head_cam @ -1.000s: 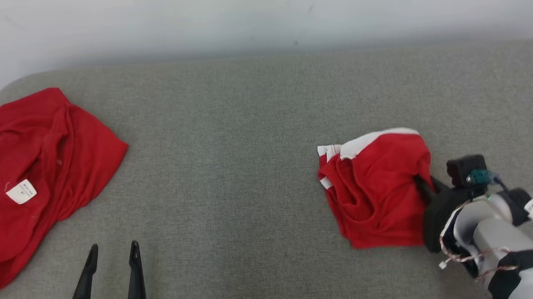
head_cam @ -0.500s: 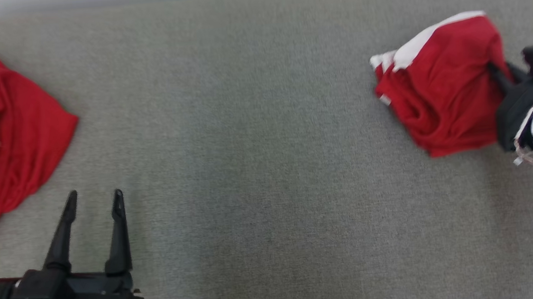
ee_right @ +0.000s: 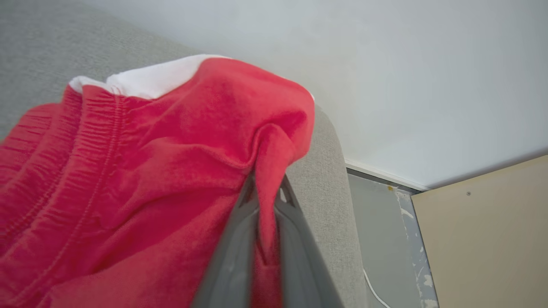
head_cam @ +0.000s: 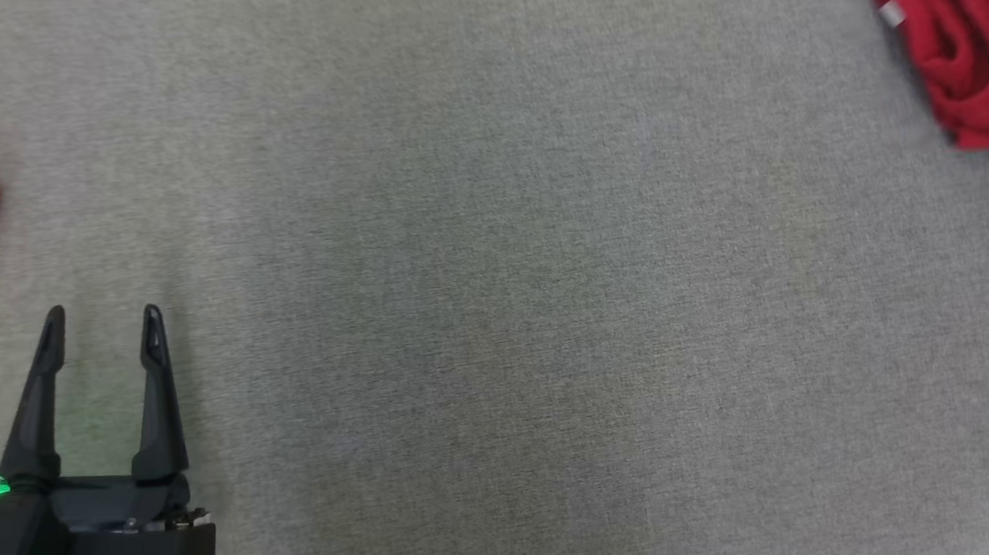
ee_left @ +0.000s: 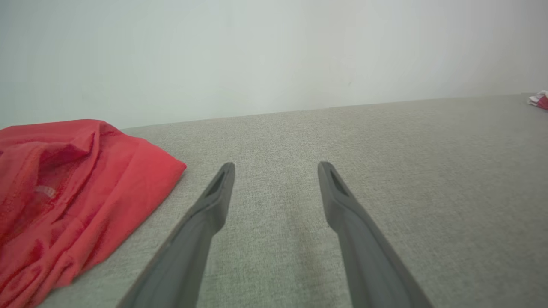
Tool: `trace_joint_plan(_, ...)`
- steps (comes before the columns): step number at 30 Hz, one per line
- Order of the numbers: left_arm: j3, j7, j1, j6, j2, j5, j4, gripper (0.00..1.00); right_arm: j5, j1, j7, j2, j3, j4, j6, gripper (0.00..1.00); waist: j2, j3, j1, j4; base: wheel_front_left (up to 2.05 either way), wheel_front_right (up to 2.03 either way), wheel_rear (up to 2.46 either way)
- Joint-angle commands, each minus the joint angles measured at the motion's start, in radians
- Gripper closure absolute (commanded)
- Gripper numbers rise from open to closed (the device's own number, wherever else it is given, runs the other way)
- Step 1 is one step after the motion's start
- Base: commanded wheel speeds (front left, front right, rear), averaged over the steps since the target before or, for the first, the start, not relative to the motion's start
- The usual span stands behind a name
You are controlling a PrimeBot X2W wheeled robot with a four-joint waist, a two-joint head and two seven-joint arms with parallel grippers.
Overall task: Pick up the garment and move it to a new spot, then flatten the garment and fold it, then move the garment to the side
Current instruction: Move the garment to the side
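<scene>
Jaws: left gripper (head_cam: pixel 102 313) spread wide, empty; right gripper (ee_right: pixel 267 187) clamped on red garment (ee_right: pixel 150 171). Two garments total; second red garment (ee_left: pixel 64 184) lies left.

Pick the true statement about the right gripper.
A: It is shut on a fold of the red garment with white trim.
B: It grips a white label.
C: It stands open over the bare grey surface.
A: in the right wrist view the right gripper has its fingers pinched together on a fold of the red garment.
</scene>
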Motion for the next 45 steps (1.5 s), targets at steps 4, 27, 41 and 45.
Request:
trace_joint_plan(4, 0.014, -0.004, -0.001, 0.002, 0.016, 0.008, -0.031, 0.00, -0.021, -0.044, 0.010, -0.042, -0.010, 0.002, -0.002, 1.00, -0.0002, 0.039, -0.0001, -0.027, 0.00, 0.00, 0.00)
trace_joint_plan(27, 0.033, -0.004, 0.025, 0.006, -0.015, -0.006, -0.008, 0.00, -0.107, -0.103, -0.118, 0.027, -0.173, 0.072, -0.002, 0.00, -0.0002, -0.048, -0.0001, -0.012, 0.00, 0.00, 0.00)
trace_joint_plan(41, 0.067, -0.003, 0.159, 0.008, -0.072, -0.013, 0.060, 0.00, -0.098, 0.181, -0.293, 0.249, -0.331, -0.144, -0.002, 0.00, -0.0002, -0.282, -0.0001, -0.006, 0.00, 0.00, 0.00)
trace_joint_plan(45, 0.062, -0.004, 0.180, 0.007, -0.086, -0.012, 0.083, 0.00, -0.119, 0.325, -0.296, 0.306, -0.392, -0.251, -0.002, 0.00, -0.0002, -0.328, -0.0001, 0.012, 0.00, 0.00, 0.00)
